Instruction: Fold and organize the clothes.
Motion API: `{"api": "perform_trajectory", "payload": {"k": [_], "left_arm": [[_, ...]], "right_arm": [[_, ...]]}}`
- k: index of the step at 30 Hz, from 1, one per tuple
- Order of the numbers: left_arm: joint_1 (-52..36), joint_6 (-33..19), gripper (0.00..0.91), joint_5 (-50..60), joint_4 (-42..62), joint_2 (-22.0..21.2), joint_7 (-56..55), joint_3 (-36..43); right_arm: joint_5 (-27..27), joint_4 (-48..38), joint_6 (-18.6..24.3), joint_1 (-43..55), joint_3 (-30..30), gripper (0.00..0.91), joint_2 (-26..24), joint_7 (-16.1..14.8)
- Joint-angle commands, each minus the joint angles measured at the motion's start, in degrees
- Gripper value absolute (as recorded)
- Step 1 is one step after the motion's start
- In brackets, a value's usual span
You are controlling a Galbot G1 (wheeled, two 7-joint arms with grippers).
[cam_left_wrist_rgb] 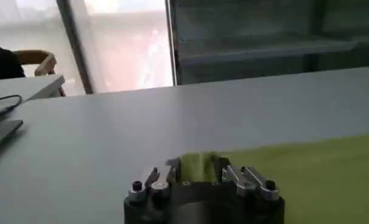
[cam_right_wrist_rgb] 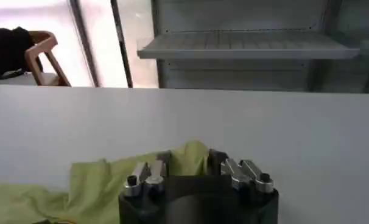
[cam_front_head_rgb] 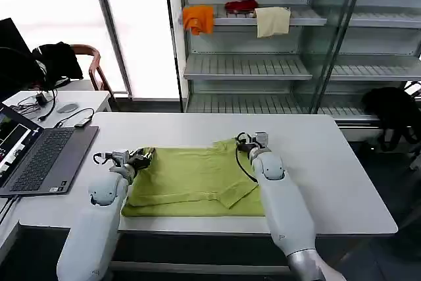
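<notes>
Partly folded, the lime T-shirt lies at lower centre on the counter, both the left gripper and right gripper with fingers pinching its far edge, further folds seemingly remaining.

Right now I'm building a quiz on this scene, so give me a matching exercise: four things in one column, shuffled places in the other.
Things:
1. lime T-shirt
2. orange cloth
3. laptop
4. left end effector

Places:
A. on the top shelf
B. at the shirt's far left corner
C. spread on the white table
D. at the table's left edge

Pairs: 1-C, 2-A, 3-D, 4-B
</notes>
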Motion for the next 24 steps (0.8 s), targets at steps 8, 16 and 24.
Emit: {"api": "perform_trajectory", "payload": {"k": [8, 16, 24], "left_arm": [[0.77, 0.13, 0.0, -1.78, -2.46, -0.41, -1.07, -0.76], [3.73, 0.09, 0.0, -5.52, -11.27, 0.66, -1.82, -1.82], [10.74, 0.07, 0.0, -6.91, -18.55, 1.38, -0.54, -3.58]], "right_arm": [[0.65, 7.62, -0.29, -2.25, 0.21, 0.0, 0.31, 0.28], [5.1, 18.29, -0.42, -5.93, -0.82, 0.0, -1.03, 1.43], [5.45, 28.41, -0.59, -12.92, -1.5, 0.0, -3.23, 1.93]]}}
